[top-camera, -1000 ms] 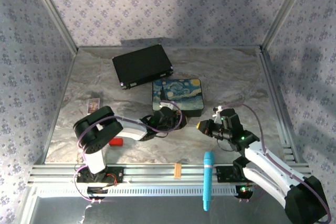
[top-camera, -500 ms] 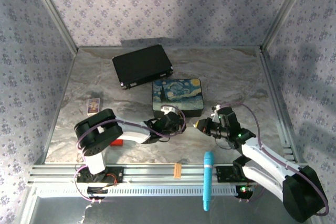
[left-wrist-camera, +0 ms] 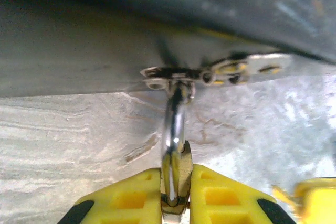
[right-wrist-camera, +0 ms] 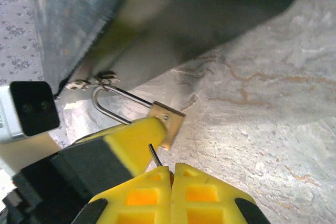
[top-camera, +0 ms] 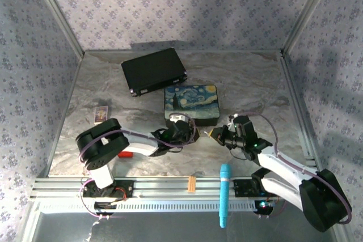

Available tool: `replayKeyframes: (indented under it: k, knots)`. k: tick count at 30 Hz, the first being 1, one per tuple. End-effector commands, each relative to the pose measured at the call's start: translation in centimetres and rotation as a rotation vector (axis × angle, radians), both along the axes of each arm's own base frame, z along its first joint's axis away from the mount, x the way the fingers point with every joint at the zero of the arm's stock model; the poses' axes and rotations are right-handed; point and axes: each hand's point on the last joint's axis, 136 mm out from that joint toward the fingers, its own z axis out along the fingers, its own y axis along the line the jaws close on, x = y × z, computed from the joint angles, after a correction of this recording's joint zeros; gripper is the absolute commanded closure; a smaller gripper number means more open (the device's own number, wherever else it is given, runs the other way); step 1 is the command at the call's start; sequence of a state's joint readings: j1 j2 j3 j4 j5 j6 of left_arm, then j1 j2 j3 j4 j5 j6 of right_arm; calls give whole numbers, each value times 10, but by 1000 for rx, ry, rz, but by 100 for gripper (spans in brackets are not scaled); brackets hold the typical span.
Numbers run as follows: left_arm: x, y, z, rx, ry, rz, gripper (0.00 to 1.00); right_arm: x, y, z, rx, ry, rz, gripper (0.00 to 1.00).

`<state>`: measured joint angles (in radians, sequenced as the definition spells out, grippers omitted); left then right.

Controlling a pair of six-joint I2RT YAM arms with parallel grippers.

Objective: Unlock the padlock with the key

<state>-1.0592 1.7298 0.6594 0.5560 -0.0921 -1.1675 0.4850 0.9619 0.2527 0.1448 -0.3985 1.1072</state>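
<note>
Beside painted box (top-camera: 191, 104) edge, left hand (left-wrist-camera: 176, 184) pinching padlock (right-wrist-camera: 169, 124), right hand (right-wrist-camera: 171, 174) pinching key (right-wrist-camera: 154, 157), tip near padlock

Upper centre of the overhead frame: a black case (top-camera: 153, 71) lying flat on the grey marbled worktop (top-camera: 249, 83), and near it, lower right, a box painted with a swirling blue-and-yellow night sky (top-camera: 191, 105). Lower left: a small red block (top-camera: 126, 153), with a small tan card (top-camera: 101, 114) further up towards the left edge. Along the bottom, on the ribbed metal rail (top-camera: 159, 185): an orange-tan strip (top-camera: 191, 183) at centre and a teal cylinder (top-camera: 225, 194) just right of it.
</note>
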Motion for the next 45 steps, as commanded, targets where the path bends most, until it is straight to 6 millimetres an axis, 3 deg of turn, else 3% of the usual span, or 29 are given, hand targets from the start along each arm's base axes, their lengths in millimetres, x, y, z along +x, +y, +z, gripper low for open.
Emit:
replayKeyframes:
  k: [1,13,21,32,45]
  knots:
    - [7,12,1,-159,133,125,85,-1,6,1,89,52,-39,100]
    - [8,5,18,-312,241,168,87,11,26,10,172,30,49,100]
    - [12,13,19,-302,229,209,91,22,18,7,206,57,-7,100]
    - [11,5,31,-326,219,180,91,36,23,25,253,18,0,100]
    - [14,2,33,-313,215,176,92,36,26,13,254,56,-10,100]
